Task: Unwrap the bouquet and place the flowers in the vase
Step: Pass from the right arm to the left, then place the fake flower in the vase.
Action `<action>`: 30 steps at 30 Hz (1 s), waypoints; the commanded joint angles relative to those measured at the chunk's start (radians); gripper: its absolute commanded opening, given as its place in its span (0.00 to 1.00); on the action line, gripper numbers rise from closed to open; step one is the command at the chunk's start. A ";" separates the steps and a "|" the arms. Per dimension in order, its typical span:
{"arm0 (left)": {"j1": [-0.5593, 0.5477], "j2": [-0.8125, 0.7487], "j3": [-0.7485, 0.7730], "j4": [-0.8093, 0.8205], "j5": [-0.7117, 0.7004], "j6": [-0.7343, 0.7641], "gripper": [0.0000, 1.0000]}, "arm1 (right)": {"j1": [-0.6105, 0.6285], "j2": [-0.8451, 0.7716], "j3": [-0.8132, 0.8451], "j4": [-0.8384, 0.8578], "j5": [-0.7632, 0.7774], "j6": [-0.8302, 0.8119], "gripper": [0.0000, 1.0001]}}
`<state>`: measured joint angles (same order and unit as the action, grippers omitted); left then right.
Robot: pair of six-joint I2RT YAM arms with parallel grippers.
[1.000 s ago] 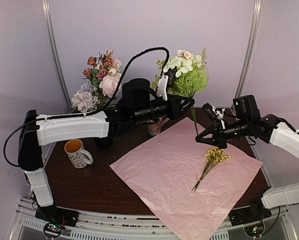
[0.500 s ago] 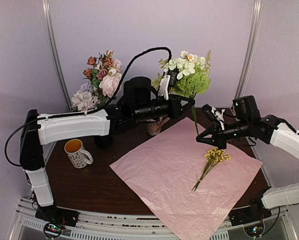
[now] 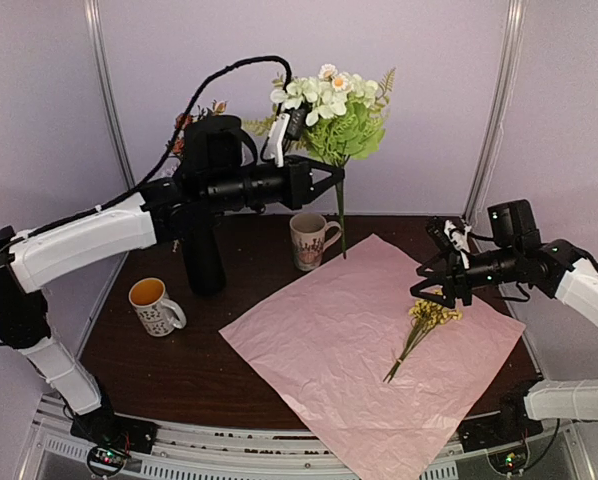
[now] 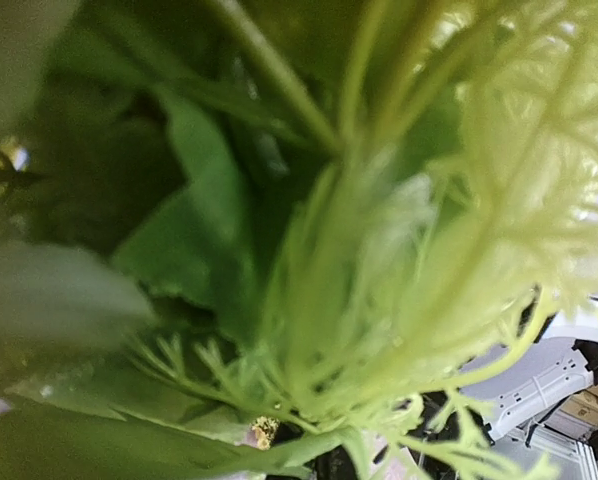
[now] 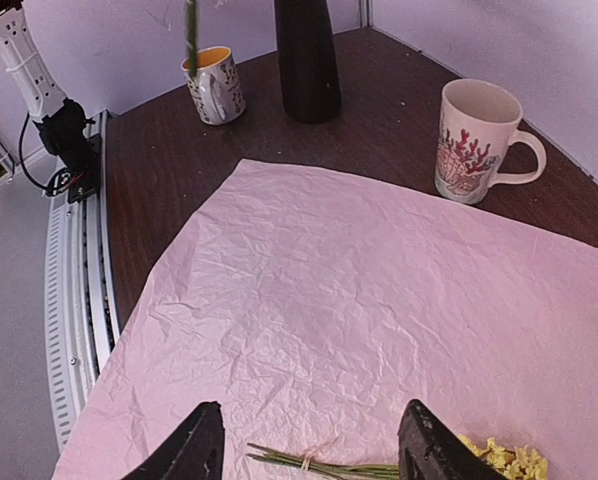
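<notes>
Two grippers are seen over the table: the left gripper is pressed shut on the stem of a spray of white and green flowers. The spray is held upright and high, with its stem end hanging just beside the cream patterned mug. The right gripper is spread wide with nothing between its fingers, just above a yellow sprig laid on the flattened pink paper sheet. The black vase is stood left of that mug, its top hidden by the left arm, and an orange-lined mug is set nearer the front-left.
</notes>
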<state>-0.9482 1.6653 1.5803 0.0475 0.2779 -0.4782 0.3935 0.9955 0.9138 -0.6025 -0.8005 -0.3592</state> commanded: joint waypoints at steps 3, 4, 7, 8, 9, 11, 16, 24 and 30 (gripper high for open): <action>0.025 -0.290 0.014 -0.239 -0.124 0.221 0.00 | -0.106 -0.044 -0.133 0.094 0.016 0.002 0.60; 0.033 -0.330 0.004 -0.281 -0.164 0.243 0.00 | -0.110 -0.045 -0.137 0.097 0.030 -0.001 0.60; 0.066 -0.465 -0.038 -0.337 -0.285 0.295 0.00 | -0.116 -0.049 -0.142 0.105 0.063 -0.014 0.60; 0.081 -0.509 -0.064 -0.345 -0.326 0.309 0.00 | -0.117 -0.050 -0.147 0.111 0.064 -0.014 0.60; 0.097 -0.551 -0.085 -0.346 -0.368 0.319 0.00 | -0.119 -0.050 -0.149 0.116 0.063 -0.014 0.60; 0.147 -0.629 -0.121 -0.345 -0.427 0.329 0.00 | -0.120 -0.044 -0.149 0.118 0.054 -0.012 0.60; 0.311 -0.741 -0.210 -0.291 -0.494 0.310 0.00 | -0.122 -0.033 -0.150 0.119 0.049 -0.017 0.60; 0.582 -0.758 -0.392 -0.094 -0.426 0.129 0.00 | -0.122 -0.050 -0.156 0.113 0.054 -0.025 0.60; 0.582 -0.793 -0.482 -0.106 -0.299 0.064 0.00 | -0.124 -0.065 -0.171 0.112 0.051 -0.034 0.60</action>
<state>-0.3721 0.9142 1.1316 -0.1532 -0.1169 -0.3462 0.2745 0.9463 0.7544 -0.5030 -0.7593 -0.3756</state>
